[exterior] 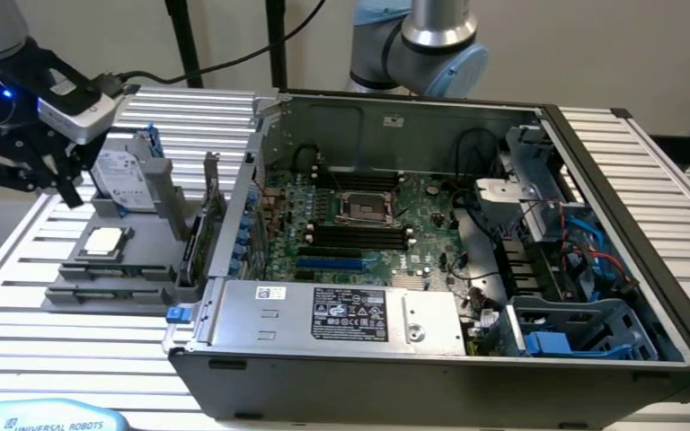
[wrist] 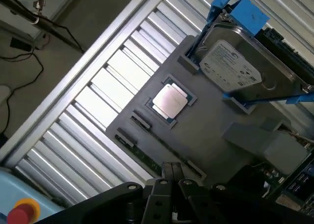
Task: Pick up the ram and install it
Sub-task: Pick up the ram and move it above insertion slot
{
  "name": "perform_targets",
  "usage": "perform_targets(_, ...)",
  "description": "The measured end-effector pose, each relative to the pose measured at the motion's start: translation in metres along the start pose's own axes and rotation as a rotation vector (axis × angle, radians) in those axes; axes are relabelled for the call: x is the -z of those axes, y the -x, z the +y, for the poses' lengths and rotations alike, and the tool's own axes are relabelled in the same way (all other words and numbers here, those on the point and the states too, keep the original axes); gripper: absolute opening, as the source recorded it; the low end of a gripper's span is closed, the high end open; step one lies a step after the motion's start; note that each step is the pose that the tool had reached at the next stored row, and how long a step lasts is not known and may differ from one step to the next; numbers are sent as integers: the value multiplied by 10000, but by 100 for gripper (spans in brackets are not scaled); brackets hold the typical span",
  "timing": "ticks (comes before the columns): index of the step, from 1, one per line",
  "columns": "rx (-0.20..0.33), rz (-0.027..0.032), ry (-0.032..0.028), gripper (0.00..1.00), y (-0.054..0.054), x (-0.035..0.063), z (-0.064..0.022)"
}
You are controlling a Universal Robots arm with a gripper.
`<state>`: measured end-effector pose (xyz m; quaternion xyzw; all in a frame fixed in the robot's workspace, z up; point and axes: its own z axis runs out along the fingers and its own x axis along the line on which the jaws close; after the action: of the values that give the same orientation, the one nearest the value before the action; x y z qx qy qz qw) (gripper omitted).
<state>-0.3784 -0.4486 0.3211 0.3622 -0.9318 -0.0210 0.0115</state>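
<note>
The ram (wrist: 143, 156) is a thin green strip lying on edge in a long slot of the grey holder (wrist: 206, 131), beside the silver processor chip (wrist: 170, 101). My gripper (wrist: 171, 171) is shut with nothing between its fingers. It hangs above the holder's ram-slot edge, apart from the ram. In the exterior view my gripper (exterior: 67, 184) is up at the far left, above the holder (exterior: 111, 283) and beside the hard drive (exterior: 123, 180). The open computer case (exterior: 441, 359) shows the motherboard's black memory slots (exterior: 358, 235).
The hard drive with blue bracket (wrist: 235, 67) stands upright in the holder. A card (exterior: 207, 224) stands on edge between the holder and the case wall. The table is slatted metal (exterior: 33, 359). A teach pendant (exterior: 46, 417) lies at the front edge.
</note>
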Motion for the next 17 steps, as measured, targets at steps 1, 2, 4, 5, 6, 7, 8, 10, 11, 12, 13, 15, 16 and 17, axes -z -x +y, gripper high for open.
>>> perform_targets(1,184,9,-1,11,0,-8,-1)
perform_targets(2,364,17,-3,11,0,-16,-1)
perform_targets(4,723,34,-5,11,0,-32,-2)
perform_targets(5,904,42,-6,11,0,-39,-2)
perform_targets(6,1088,50,-7,11,0,-47,-3)
perform_targets(7,1268,59,-8,11,0,-55,-3)
perform_targets(8,1447,68,-9,11,0,-62,-3)
perform_targets(10,1823,87,-11,11,1,-75,-4)
perform_targets(11,1991,95,-12,11,1,-81,-4)
perform_targets(12,2177,103,-14,11,0,-89,-4)
perform_targets(13,2361,112,-15,11,1,-95,-5)
perform_targets(15,2721,126,-20,11,1,-109,-5)
perform_targets(16,2900,133,-23,11,1,-116,-5)
perform_targets(17,3081,140,-26,11,1,-122,-6)
